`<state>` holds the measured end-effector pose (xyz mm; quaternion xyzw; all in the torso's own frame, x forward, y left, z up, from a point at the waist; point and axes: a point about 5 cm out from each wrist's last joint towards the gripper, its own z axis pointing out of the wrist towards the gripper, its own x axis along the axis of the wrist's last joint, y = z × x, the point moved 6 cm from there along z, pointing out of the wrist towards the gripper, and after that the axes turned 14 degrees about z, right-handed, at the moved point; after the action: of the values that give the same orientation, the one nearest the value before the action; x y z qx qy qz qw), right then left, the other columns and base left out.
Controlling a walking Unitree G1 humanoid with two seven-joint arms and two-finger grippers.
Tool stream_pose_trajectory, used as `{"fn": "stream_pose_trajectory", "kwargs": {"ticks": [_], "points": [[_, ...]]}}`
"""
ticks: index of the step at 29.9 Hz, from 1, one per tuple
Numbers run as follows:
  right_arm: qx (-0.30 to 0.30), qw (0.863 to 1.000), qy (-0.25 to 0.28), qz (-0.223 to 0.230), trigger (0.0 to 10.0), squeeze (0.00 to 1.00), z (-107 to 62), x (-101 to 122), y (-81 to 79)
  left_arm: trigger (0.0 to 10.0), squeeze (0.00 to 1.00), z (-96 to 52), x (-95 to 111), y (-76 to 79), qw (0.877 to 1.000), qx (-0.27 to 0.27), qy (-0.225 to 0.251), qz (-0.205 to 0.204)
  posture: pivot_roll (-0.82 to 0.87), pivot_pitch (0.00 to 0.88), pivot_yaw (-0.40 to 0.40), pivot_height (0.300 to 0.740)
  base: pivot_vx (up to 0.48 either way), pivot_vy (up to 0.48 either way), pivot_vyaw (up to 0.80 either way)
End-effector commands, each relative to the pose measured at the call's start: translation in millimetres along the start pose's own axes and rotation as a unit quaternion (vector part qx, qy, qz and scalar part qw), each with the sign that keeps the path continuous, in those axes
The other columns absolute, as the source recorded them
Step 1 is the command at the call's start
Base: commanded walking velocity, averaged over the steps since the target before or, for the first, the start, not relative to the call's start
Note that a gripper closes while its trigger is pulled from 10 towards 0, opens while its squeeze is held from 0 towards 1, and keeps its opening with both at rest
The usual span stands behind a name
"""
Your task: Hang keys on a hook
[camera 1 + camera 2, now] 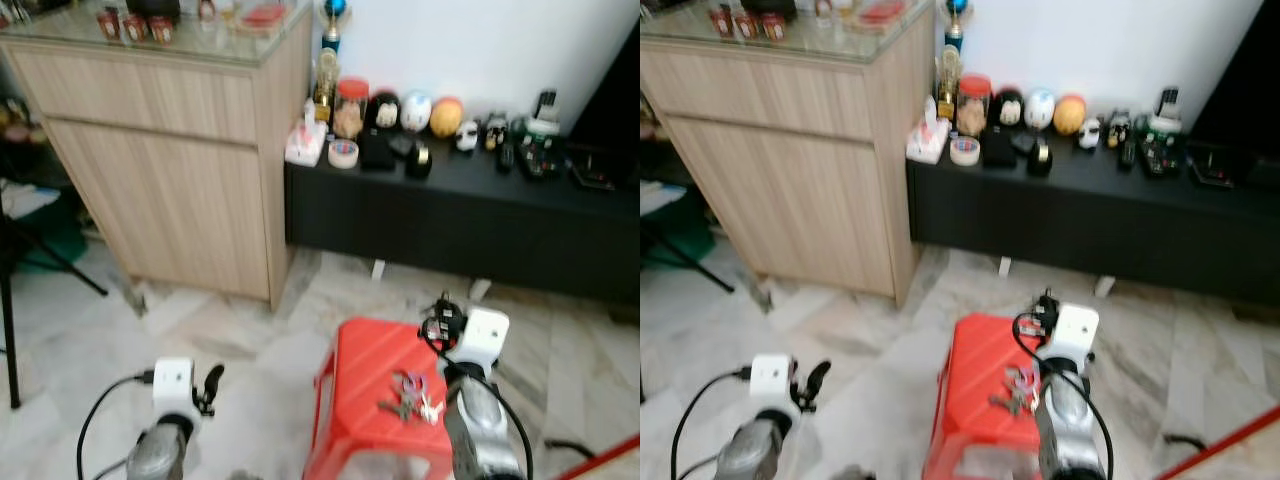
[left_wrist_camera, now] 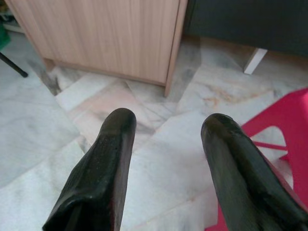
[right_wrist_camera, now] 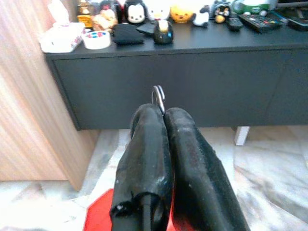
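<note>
A bunch of keys (image 1: 410, 397) shows against the top of a red plastic stool (image 1: 365, 370); I cannot tell whether it hangs or rests there. My right gripper (image 3: 161, 115) is above the stool, shut, with a metal key ring (image 3: 158, 97) sticking out between its fingertips. It points toward the black low console. Lower left, my left gripper (image 2: 166, 125) is open over the marble floor beside the stool, with nothing between its fingers (image 1: 208, 388).
A light wooden cabinet (image 1: 170, 160) stands at the left. The black console (image 1: 460, 225) along the white wall carries toys, a tape roll (image 1: 343, 153) and a jar. A black tripod leg (image 1: 50, 260) is far left, a red stick (image 1: 600, 460) bottom right.
</note>
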<state>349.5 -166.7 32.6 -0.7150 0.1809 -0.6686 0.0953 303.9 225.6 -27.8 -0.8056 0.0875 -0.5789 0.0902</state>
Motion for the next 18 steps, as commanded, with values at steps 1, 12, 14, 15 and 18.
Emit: {"fn": "stream_pose_trajectory", "kwargs": {"ticks": [1,12,14,15,18], "points": [[-0.004,1.0,0.01,0.0,10.0,0.0,0.8,5,2.4,10.0,0.0,-3.3,-9,1.0,1.0,-0.003,-0.013,0.005,0.08,0.015,-0.078,0.74,0.0,0.0,0.0],[-0.018,1.0,0.015,0.004,10.0,0.0,1.4,8,7.4,10.0,0.0,-6.2,-23,3.9,0.999,-0.012,-0.043,0.01,0.07,0.025,-0.07,0.74,0.0,0.0,0.0],[-0.018,1.0,0.014,0.004,10.0,0.0,1.0,7,7.5,10.0,0.0,-7.3,-26,4.4,0.999,-0.014,-0.048,0.01,0.07,0.026,-0.067,0.74,0.0,0.0,0.0],[-0.019,1.0,0.013,0.004,10.0,0.0,0.7,6,7.5,10.0,0.0,-8.3,-28,4.4,0.998,-0.015,-0.053,0.01,0.07,0.026,-0.066,0.74,0.0,0.0,0.0],[-0.021,1.0,0.011,0.004,10.0,0.0,0.1,4,6.6,10.0,0.0,-14.4,-41,1.2,0.997,-0.007,-0.077,0.001,0.07,0.022,-0.063,0.74,0.0,0.0,0.0]]}}
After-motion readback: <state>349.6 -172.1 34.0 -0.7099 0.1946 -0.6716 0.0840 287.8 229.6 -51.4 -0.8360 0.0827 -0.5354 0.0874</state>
